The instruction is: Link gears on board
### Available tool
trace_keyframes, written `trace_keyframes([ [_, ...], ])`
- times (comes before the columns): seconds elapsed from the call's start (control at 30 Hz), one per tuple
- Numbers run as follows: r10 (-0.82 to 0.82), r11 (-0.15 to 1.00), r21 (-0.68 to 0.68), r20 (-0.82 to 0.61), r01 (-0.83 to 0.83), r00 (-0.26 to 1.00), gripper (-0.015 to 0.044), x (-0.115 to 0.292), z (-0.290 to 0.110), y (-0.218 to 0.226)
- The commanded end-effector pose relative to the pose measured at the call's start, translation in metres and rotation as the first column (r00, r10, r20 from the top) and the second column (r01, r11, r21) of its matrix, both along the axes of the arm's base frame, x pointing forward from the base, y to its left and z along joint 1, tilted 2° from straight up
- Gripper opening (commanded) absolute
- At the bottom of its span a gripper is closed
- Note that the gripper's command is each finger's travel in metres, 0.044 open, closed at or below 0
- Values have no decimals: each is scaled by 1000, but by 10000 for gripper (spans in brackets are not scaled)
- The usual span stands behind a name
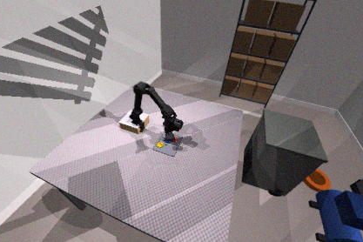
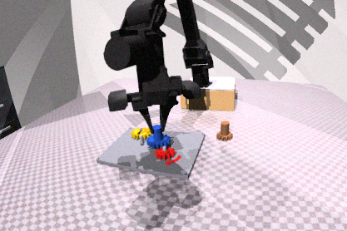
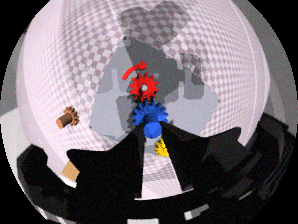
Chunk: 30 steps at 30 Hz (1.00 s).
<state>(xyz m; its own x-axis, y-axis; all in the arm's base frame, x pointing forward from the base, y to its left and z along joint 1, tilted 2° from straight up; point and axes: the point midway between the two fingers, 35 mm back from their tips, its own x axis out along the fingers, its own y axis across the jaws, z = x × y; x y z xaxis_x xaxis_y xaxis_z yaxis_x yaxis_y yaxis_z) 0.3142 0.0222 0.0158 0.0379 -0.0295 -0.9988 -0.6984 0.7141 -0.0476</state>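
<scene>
The grey board (image 1: 164,151) (image 2: 117,155) (image 3: 106,102) lies on the table. The red gear (image 2: 165,154) (image 3: 136,89) sits on its peg beside the red arrow (image 2: 174,160) (image 3: 131,70). The yellow gear (image 1: 160,144) (image 2: 141,133) (image 3: 161,148) is at the other side of the board. My gripper (image 2: 156,130) (image 3: 152,125) is shut on the knob of the blue gear (image 2: 158,141) (image 3: 150,114), low over the board between the red and yellow gears. Whether the blue gear sits flat is unclear. A bare grey peg (image 2: 141,140) stands near the yellow gear.
A loose brown gear (image 2: 225,136) (image 3: 73,116) with a tall knob stands on the table off the board's side. A tan box with a white top (image 1: 129,125) (image 2: 224,100) stands near the arm's base.
</scene>
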Motion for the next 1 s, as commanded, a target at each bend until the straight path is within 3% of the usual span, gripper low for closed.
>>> trace_keyframes([
  [0.0,39,999,-6,-4,-39,999,0,-1,-1,0],
  [0.53,353,935,-16,-17,-353,935,0,0,-1,-1],
  [0.97,234,972,-13,-11,-234,972,0,-2,-2,-1],
])
